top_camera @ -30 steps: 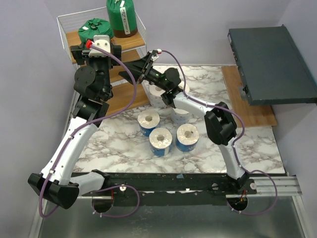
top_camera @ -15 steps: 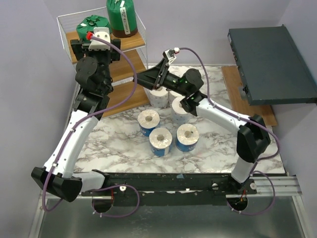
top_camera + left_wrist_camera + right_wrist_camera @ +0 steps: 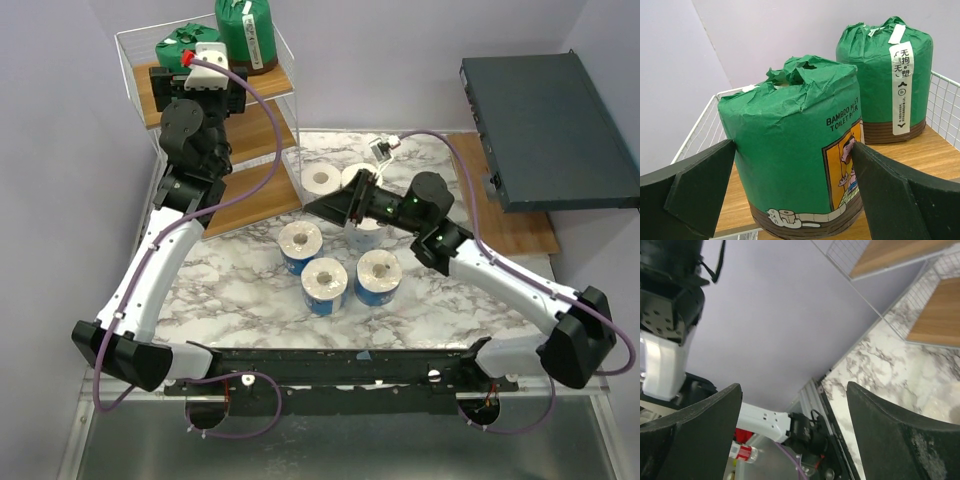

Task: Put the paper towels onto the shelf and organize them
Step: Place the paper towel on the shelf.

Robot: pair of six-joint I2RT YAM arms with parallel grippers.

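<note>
- The shelf (image 3: 268, 86) stands in the far left corner of the desk (image 3: 230, 280), hard against the wall (image 3: 60, 150). Its wire rim fences the top board at the back and sides.
- Two green rolls stand upright on that top board: the near green roll (image 3: 795, 150) toward the left, and the far green roll (image 3: 885, 75) by the right-hand wire, with bare wood between them.
- The left pincer (image 3: 794, 145) has its jaws wide apart, one on each side of the near green roll and not clamped on it.
- The overhead view hides this behind the wrist. Only the left wrist view shows the flanking fingers (image 3: 690, 190).
- The right pincer (image 3: 318, 208) hangs over mid-desk, pointing left, jaws apart and empty. Its own camera shows wall, desk edge, shelf corner and part of the left arm between them.
- The white rolls (image 3: 322, 180) stand just behind the right pincer, close to the shelf foot, one partly covered by the arm.
- Three blue-printed rolls (image 3: 325, 283) cluster upright in the middle of the desk, with open marble to their left and right.
- The middle and lower shelf boards show bare wood from above.
- The dark grey box (image 3: 545, 130) overhangs the desk's far right side, well apart from both arms.
</note>
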